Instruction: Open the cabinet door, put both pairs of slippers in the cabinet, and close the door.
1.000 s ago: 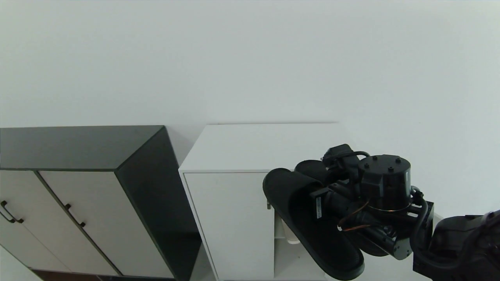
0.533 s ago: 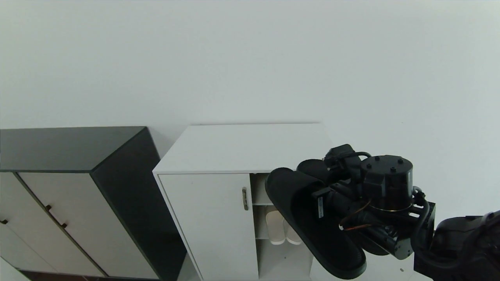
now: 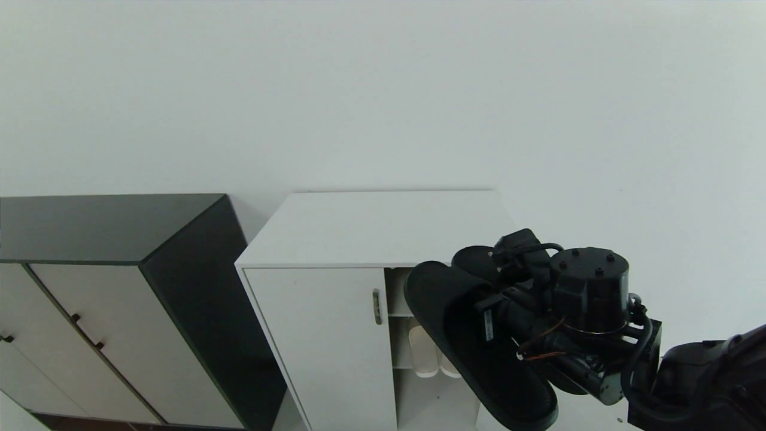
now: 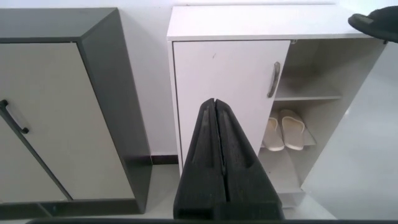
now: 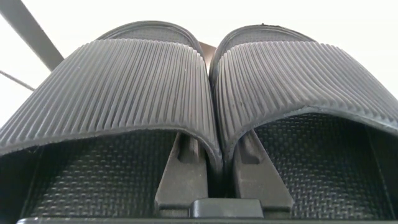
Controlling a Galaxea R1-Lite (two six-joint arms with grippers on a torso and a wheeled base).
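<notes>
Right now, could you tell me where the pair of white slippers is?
In the head view, the white slippers sit in the white cabinet's middle compartment, right of its closed left door.

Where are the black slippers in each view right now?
Head view: black slippers hang before the white cabinet, open side.
Left wrist view: one toe tip beside the cabinet's top corner, open side.
Right wrist view: both straps close up.
Shared landmark: white slippers on the cabinet shelf, head and left wrist views.
</notes>
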